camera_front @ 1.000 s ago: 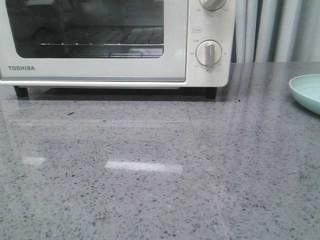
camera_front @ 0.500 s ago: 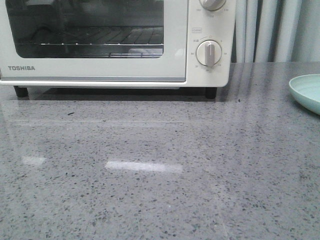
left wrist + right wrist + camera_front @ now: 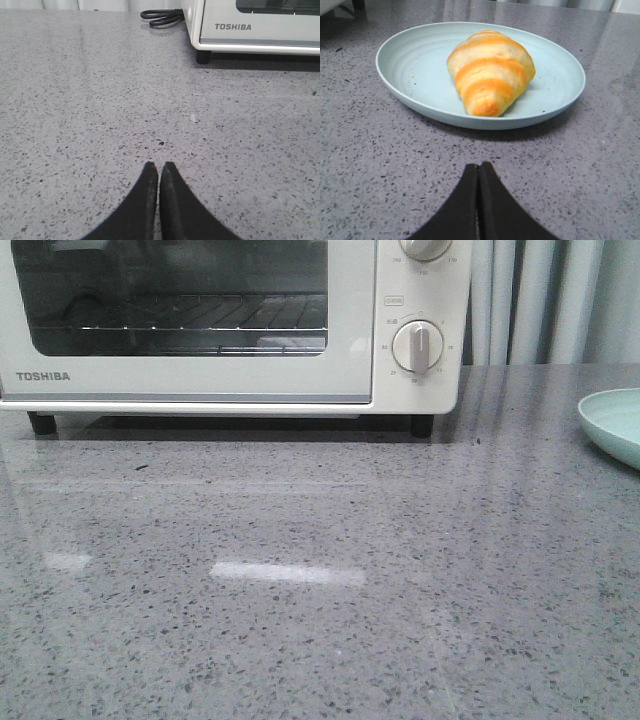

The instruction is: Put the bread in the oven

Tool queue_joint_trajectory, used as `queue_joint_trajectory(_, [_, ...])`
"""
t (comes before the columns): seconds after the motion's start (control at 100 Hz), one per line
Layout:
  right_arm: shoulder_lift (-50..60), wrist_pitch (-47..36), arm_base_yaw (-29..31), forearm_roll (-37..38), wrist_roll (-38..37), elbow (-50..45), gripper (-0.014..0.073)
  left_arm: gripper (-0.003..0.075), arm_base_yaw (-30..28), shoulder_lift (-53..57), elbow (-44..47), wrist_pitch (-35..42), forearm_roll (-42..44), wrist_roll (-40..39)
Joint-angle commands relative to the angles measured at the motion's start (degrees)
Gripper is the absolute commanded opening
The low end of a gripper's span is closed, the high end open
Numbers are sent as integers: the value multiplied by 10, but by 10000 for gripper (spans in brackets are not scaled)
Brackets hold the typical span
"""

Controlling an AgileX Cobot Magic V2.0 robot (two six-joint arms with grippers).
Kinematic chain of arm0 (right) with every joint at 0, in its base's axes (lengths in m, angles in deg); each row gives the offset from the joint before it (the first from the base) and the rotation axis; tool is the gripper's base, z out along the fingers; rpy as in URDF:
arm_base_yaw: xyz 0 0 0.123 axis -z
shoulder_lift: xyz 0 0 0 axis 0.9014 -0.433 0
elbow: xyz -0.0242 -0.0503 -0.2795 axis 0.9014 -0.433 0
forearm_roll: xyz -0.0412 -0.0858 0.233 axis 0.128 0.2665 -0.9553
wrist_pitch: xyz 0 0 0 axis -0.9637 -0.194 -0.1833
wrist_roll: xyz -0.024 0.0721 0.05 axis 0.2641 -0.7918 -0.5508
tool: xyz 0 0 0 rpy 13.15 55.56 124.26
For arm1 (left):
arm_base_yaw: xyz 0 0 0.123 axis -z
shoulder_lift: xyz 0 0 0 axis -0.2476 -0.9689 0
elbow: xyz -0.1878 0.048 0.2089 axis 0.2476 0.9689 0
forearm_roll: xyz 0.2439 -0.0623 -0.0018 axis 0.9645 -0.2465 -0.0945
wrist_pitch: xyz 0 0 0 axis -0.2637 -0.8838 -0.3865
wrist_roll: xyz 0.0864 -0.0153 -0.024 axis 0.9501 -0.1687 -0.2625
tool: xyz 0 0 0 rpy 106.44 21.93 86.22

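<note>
The cream-white Toshiba oven (image 3: 200,370) stands at the back left of the grey stone table with its glass door closed; its wire rack shows through the window. Its front corner also shows in the left wrist view (image 3: 250,27). The bread (image 3: 490,70), a golden-orange croissant with pale stripes, lies on a pale green plate (image 3: 410,65), whose rim shows at the right edge of the front view (image 3: 612,420). My right gripper (image 3: 479,165) is shut and empty, a short way in front of the plate. My left gripper (image 3: 159,165) is shut and empty over bare table, away from the oven.
A coiled black power cord (image 3: 161,17) lies on the table beside the oven. Grey curtains (image 3: 540,300) hang behind the table at the back right. The oven's dials (image 3: 418,346) are on its right side.
</note>
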Motion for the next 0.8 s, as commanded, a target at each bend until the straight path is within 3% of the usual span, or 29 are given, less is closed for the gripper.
queue_joint_trajectory(0.0, [13,-14,0,7,3,-7,-74,-21,-1,17,14,31,0,-1])
queue_joint_trajectory(0.49, [13,-14,0,7,3,-7,-74,-21,-1,17,14,32,0,-1])
queue_joint_trajectory(0.79, [13,-16,0,7,3,-7,-74,-21,-1,17,14,157,0,-1])
